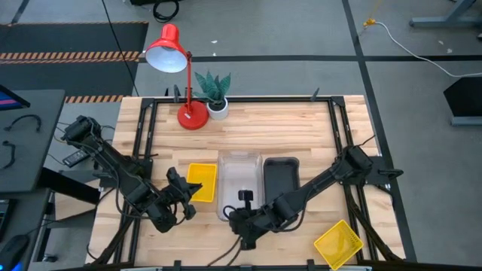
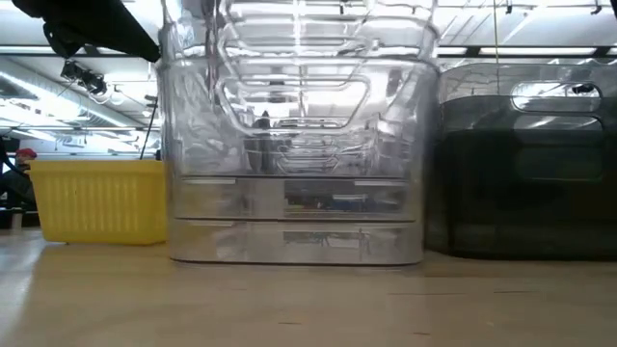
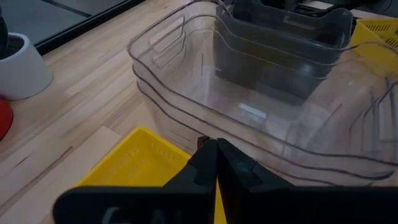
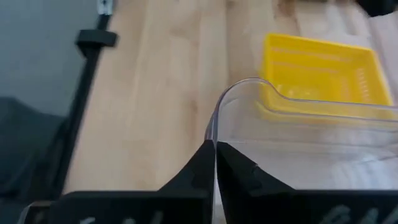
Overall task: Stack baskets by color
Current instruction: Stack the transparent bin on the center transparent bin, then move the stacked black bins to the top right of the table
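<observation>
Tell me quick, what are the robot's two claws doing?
Left gripper: shut, holding nothing, over the yellow basket.
Right gripper: shut on the clear basket rim.

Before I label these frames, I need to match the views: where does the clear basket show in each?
High view: clear basket at table centre, between a yellow basket and the dark grey basket.
Low view: fills the centre, yellow left, grey right.
Left wrist view: across the middle, beyond the left gripper.
Right wrist view: its rim at the right gripper.
Shared landmark: the neighbouring yellow basket.
</observation>
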Robot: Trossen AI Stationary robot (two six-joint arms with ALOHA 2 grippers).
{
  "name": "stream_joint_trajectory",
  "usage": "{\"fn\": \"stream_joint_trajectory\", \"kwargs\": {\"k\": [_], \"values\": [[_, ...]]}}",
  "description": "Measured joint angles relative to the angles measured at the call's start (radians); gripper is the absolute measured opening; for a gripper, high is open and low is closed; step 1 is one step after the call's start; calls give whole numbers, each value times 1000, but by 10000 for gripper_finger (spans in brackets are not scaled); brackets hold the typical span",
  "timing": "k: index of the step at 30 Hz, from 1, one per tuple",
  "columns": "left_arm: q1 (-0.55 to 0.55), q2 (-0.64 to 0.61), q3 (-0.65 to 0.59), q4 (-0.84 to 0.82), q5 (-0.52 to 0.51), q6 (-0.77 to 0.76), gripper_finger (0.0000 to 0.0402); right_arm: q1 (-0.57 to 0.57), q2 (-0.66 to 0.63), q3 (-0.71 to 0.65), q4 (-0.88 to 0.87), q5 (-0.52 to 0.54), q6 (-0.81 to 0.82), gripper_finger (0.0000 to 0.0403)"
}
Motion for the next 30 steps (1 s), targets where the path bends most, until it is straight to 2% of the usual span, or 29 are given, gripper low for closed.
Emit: {"fn": "stream_joint_trajectory", "kwargs": {"k": [5, 11, 20, 25, 30], "values": [[8, 8, 0, -1, 1, 0, 19, -8, 4, 18, -52, 68, -7, 16], [4, 8, 0, -2, 3, -2, 9, -9, -18, 21, -122, 90, -45, 5], [1, 6, 0, -4, 2, -3, 8, 66, -116, 4, -131, 312, -77, 14], [32, 27, 0, 10, 37, -28, 3, 146, -237, -122, -242, 245, 19, 12], [110, 90, 0, 67, 106, 50, 4, 208, -373, -250, -453, 110, 319, 34]]}}
